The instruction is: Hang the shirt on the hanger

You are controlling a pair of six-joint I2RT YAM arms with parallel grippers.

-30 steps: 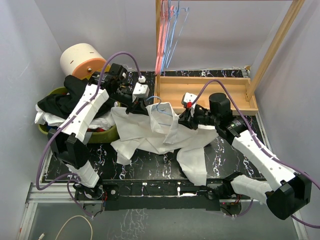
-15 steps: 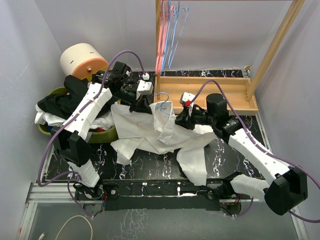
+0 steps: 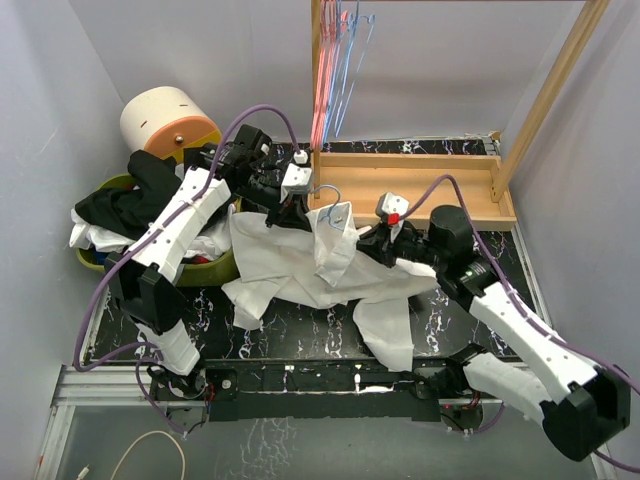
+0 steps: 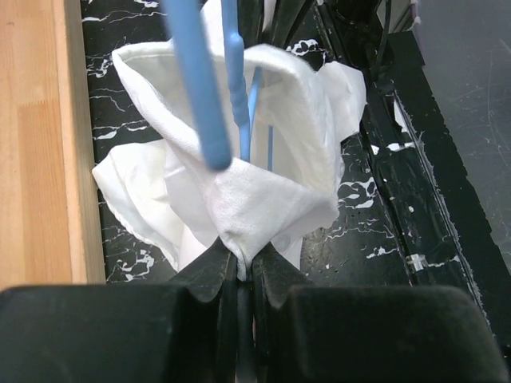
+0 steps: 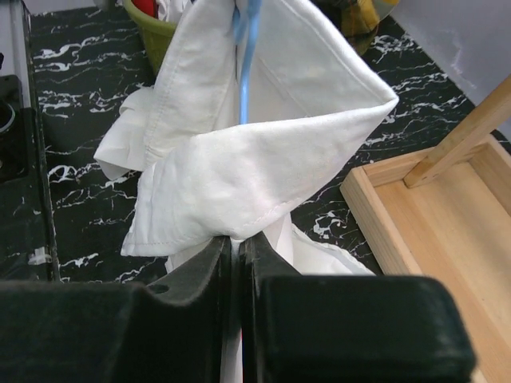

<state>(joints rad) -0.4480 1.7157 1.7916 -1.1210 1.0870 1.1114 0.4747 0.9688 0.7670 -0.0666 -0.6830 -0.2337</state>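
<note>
2 tools (image 4: 238,257) (image 5: 234,239) tight on shirt (image 3: 290,265)

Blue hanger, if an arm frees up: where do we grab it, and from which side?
I'd take the hanger at its bare neck just under the hook, coming from above: that part rises clear of the collar, while its lower wire sits inside the shirt. Both the left gripper and right gripper are shut on fabric.
</note>
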